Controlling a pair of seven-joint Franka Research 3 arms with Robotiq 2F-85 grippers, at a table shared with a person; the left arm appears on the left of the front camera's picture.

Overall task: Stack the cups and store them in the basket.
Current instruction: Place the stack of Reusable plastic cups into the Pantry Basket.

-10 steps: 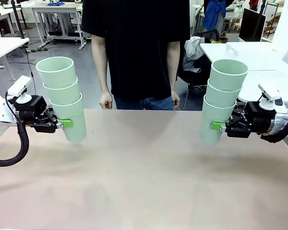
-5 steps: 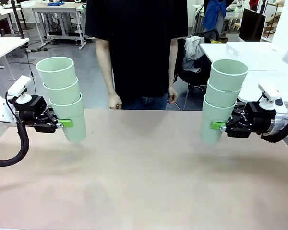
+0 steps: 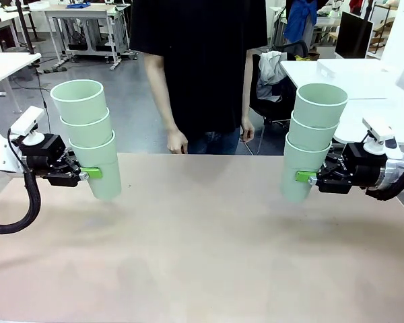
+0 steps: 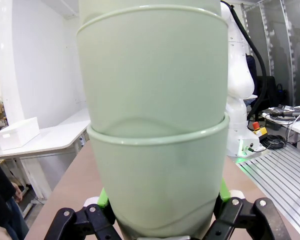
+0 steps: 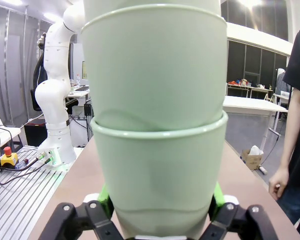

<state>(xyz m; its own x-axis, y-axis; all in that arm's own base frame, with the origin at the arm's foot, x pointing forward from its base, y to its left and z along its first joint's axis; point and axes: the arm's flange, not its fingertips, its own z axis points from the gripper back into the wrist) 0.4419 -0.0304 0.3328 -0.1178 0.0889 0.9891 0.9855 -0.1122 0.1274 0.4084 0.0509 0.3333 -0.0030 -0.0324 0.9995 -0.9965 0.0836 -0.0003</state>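
Note:
Two stacks of three pale mint-green cups hang above the table. My left gripper is shut on the bottom cup of the left stack, held upright over the table's left side. My right gripper is shut on the bottom cup of the right stack, tilted slightly, over the right side. In the left wrist view the stack stands between my green pads. The right wrist view shows the other stack clamped the same way between its pads. The basket is out of view.
A person in a black shirt stands at the table's far edge, one hand hanging near it. The tan tabletop lies bare between the two stacks. A small white box sits on a side table.
Both arms and their cup stacks have stayed still. The person has shifted to the right along the far edge, hand moving with them.

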